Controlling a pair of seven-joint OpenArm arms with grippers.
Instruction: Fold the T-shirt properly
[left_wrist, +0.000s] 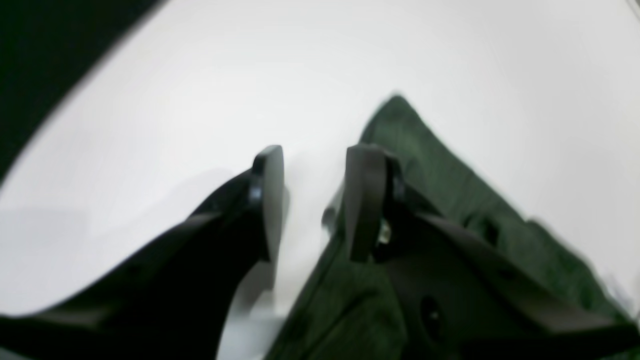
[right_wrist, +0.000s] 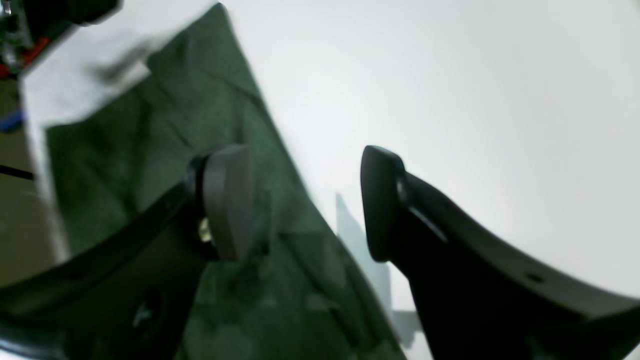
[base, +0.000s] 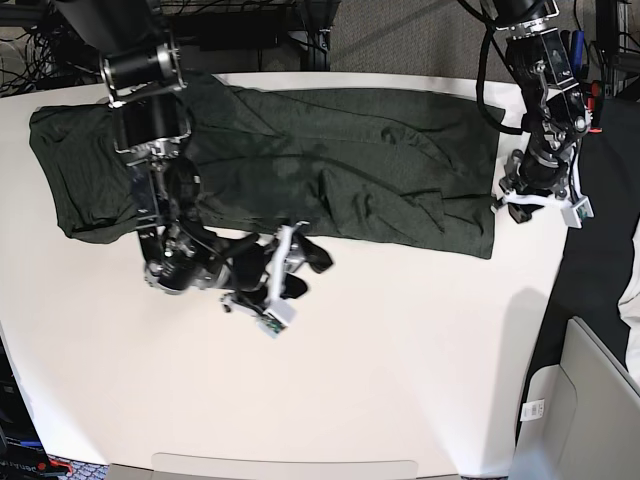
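Observation:
The dark olive-green T-shirt (base: 330, 170) lies spread flat across the far part of the white table (base: 400, 350), with wrinkles near its middle. My left gripper (base: 508, 192) is open at the shirt's right edge. In the left wrist view (left_wrist: 315, 165) one finger is over the shirt's corner (left_wrist: 450, 175) and the other over bare table. My right gripper (base: 312, 272) is open and empty at the shirt's near hem. In the right wrist view (right_wrist: 305, 200) one finger is above the shirt (right_wrist: 150, 150) and the other above the table.
A black cloth (base: 600, 250) hangs beside the table's right edge. A grey box (base: 590, 400) stands at the lower right. Cables and rack legs (base: 250, 30) run behind the table's far edge.

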